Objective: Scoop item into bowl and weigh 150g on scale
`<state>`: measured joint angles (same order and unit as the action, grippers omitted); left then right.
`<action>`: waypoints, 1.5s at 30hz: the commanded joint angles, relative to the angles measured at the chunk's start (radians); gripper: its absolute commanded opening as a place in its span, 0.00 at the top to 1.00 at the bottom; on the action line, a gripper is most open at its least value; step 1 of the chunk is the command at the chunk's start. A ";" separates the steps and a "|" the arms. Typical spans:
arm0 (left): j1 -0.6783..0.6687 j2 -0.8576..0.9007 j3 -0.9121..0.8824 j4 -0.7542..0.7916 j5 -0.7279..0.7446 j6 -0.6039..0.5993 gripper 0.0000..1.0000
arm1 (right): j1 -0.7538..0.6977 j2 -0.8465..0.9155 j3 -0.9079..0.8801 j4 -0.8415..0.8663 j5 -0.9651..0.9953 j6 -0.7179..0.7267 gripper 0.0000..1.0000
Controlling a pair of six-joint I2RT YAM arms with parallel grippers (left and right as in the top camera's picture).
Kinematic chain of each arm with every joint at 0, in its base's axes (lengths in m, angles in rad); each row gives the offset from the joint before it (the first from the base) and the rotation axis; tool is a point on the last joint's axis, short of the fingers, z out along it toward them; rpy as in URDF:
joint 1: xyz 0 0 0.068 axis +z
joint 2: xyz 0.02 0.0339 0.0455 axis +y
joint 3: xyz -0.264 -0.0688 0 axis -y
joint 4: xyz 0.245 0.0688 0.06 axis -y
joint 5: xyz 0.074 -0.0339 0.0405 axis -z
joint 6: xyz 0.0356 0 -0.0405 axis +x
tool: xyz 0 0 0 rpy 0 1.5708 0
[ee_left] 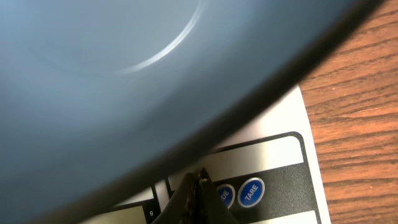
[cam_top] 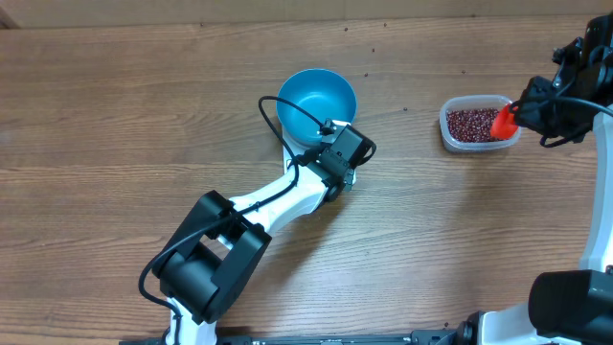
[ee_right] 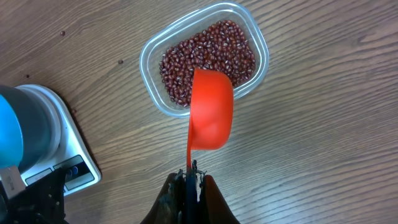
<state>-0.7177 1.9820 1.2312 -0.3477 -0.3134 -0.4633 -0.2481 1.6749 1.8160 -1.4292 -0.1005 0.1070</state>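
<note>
- Nearest the lens: left claw (ee_left: 200, 177), clenched on nothing, tip low over the scale (ee_left: 273, 155) panel, TARE button (ee_left: 251, 191) just to its right, bowl (ee_left: 124, 74) wall looming ahead and above
- Cannot tell whether the tip touches the panel; risks a stray press there, zeroing the reading mid-fill
- Risks nudging the bowl too, shifting it on the scale and spoiling the weight
- Right claw (ee_right: 193, 173), clamped on the handle of the red scoop (ee_right: 211, 112), cup just ahead of it over the near rim of the clear container (ee_right: 152, 56), beans (ee_right: 208, 53) heaped beyond; cup's inside hidden
- Bowl and scale well off to that claw's left: a long carry, likely to shed beans onto the table (ee_right: 323, 124) with any tilt or jerk
- Possible clash as well: left arm (cam_top: 287, 196) parked at the bowl rim, in the way of the pour
</note>
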 commanded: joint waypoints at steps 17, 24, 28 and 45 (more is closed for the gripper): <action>0.006 0.042 -0.017 -0.064 0.053 -0.035 0.96 | -0.002 -0.007 0.021 -0.003 -0.005 -0.005 0.96; 0.004 -0.024 0.039 -0.141 0.100 0.015 0.96 | -0.002 -0.007 0.021 -0.002 -0.005 -0.005 0.96; 0.004 -0.122 0.113 -0.247 0.139 0.016 0.96 | -0.002 -0.007 0.021 0.002 -0.005 -0.005 0.96; 0.138 -0.525 0.259 -0.528 0.335 0.414 0.96 | -0.002 -0.007 0.021 0.007 -0.005 -0.008 0.96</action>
<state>-0.6254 1.4658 1.4830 -0.8684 -0.0601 -0.1753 -0.2481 1.6749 1.8160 -1.4288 -0.1009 0.1043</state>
